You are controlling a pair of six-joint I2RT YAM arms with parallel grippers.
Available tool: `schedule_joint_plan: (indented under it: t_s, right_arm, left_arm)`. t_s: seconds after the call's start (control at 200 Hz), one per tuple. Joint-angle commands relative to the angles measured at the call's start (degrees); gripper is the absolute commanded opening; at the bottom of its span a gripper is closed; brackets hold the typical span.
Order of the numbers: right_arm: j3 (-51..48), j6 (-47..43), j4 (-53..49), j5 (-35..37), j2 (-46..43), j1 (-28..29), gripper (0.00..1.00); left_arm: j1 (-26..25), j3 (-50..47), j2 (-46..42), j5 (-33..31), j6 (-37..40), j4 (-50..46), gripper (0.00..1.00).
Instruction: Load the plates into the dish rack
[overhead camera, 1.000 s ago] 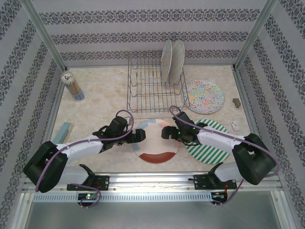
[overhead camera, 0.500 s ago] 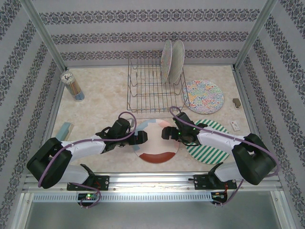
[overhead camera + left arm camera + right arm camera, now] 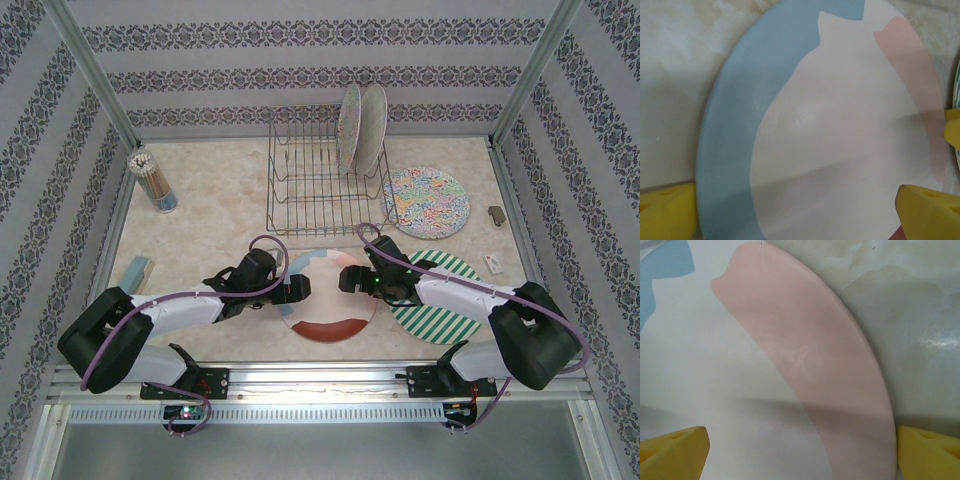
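The cream plate point(image 3: 325, 297) with blue, pink and rust rim blocks lies flat near the table's front. My left gripper point(image 3: 297, 290) is open at its left rim, and in the left wrist view its yellow fingertips point(image 3: 666, 213) straddle the plate point(image 3: 840, 150). My right gripper point(image 3: 350, 278) is open at the upper right rim, its fingertips point(image 3: 931, 456) spread across the pink block point(image 3: 825, 380). The green-white striped plate point(image 3: 447, 305) lies flat under my right arm. A floral plate point(image 3: 428, 201) lies flat to the right of the dish rack point(image 3: 315, 190). Two plates point(image 3: 359, 125) stand on edge in the rack's right end.
A cup of pencils point(image 3: 153, 180) stands at the back left. A pale blue block point(image 3: 133, 277) lies by the left wall. Two small objects point(image 3: 495, 213) point(image 3: 494, 263) sit near the right wall. Aluminium posts and patterned walls enclose the table.
My left gripper has slid right, closer onto the cream plate's left rim. The right gripper has barely moved. The plate lies where it was.
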Motion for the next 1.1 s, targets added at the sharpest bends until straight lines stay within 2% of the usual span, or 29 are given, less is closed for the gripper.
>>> schedule_joint_plan:
  t_s: [0.0,0.535,1.094]
  right_arm:
    - [-0.5,0.81,0.21,-2.6,-2.13,-0.3,0.94]
    - [-0.58,2.67,1.15,-7.12,-6.43,-0.91,0.91]
    - [-1.61,-0.84,4.19,-17.39,-7.04,-5.12,0.86]
  left_arm:
    - [-1.73,0.06,2.94,1.47,-0.89,4.19,1.0]
    - [-2.57,0.51,5.04,1.73,-1.28,6.13,1.0]
    - [-2.87,1.08,6.57,2.21,-1.46,7.36,1.0]
